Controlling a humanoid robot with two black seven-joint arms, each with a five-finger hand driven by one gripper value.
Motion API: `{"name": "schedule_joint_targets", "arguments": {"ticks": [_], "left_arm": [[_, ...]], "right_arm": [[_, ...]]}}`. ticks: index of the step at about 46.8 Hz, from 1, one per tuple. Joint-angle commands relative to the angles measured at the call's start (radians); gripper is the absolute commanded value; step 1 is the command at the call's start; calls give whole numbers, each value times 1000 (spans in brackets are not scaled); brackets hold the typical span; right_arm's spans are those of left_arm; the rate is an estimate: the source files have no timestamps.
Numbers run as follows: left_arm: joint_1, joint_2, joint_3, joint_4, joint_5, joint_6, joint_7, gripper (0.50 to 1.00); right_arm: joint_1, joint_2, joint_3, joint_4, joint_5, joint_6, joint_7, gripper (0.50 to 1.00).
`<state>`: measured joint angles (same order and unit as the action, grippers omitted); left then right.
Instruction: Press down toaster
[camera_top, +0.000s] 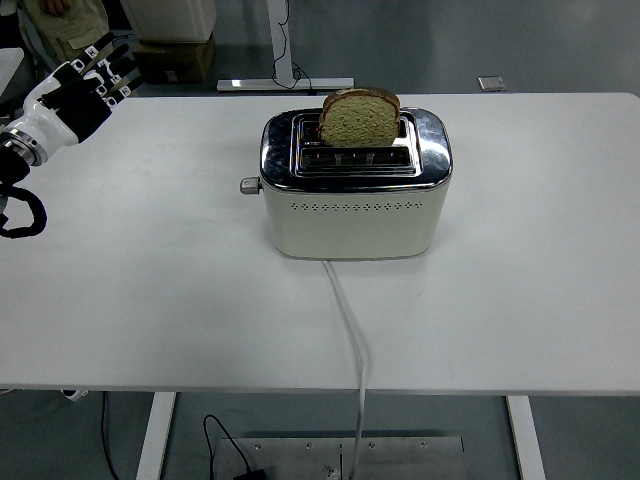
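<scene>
A cream toaster with a shiny chrome top stands near the middle of the white bench, a slice of brown bread standing tall out of its far slot, a small lever knob on its left end, and a white cord trailing off the near edge. The left hand hovers at the far left, well apart from the toaster, fingers released and holding nothing. Beyond the bench lies grey floor with a cardboard box and part of a person at the far left.
</scene>
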<state>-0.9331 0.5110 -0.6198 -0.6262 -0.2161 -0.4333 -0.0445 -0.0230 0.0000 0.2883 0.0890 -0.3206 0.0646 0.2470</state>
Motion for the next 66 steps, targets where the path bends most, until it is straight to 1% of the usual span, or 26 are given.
{"name": "schedule_joint_targets", "arguments": {"ticks": [1, 4, 7, 10, 17, 22, 26, 28, 29, 30, 32, 38, 42, 47, 53, 57, 66], "left_arm": [[-18, 4, 2, -3, 1, 2, 3, 1000], [-35, 6, 3, -6, 3, 4, 6, 1000], [-50, 9, 5, -16, 3, 18, 12, 1000], [-69, 15, 5, -52, 4, 33, 17, 1000], [-84, 79, 11, -199, 11, 88, 20, 1000], [-90, 135, 14, -326, 72, 107, 25, 1000], [-93, 175, 18, -397, 132, 108, 54, 1000], [-99, 191, 19, -420, 155, 108, 74, 1000], [-99, 192, 19, -420, 155, 108, 74, 1000], [-116, 219, 26, -452, 188, 107, 102, 1000], [-127, 237, 38, -467, 205, 105, 120, 1000], [-180, 294, 112, -524, 245, 91, 164, 1000], [-233, 328, 190, -566, 274, 55, 184, 1000], [-303, 354, 297, -596, 322, 8, 190, 1000], [-380, 365, 394, -598, 382, -41, 192, 1000], [-418, 379, 423, -598, 426, -71, 201, 1000], [-452, 399, 428, -599, 524, -133, 204, 1000]], "right_arm": [[0, 0, 0, 1, 0, 0, 0, 998], [0, 0, 0, 1, 0, 0, 0, 998], [0, 0, 0, 1, 0, 0, 0, 998], [0, 0, -1, 1, 0, 0, 0, 998], [0, 0, -1, 1, 0, 0, -2, 998], [0, 0, -1, 1, 0, 0, -2, 998], [0, 0, -1, 1, 0, 0, -2, 998], [0, 0, -1, 1, 0, 0, -2, 998], [0, 0, -1, 1, 0, 0, -2, 998], [0, 0, -1, 1, 0, 0, -2, 998], [0, 0, -1, 1, 0, 0, -2, 998], [0, 0, -1, 1, 0, 0, -2, 998], [1, 0, -1, 1, 0, 0, -2, 998], [1, 0, -1, 1, 0, 0, -2, 998], [1, 0, -1, 1, 0, 0, -2, 998], [1, 0, -1, 1, 0, 0, -2, 998], [1, 0, -1, 1, 0, 0, -2, 998]]}}
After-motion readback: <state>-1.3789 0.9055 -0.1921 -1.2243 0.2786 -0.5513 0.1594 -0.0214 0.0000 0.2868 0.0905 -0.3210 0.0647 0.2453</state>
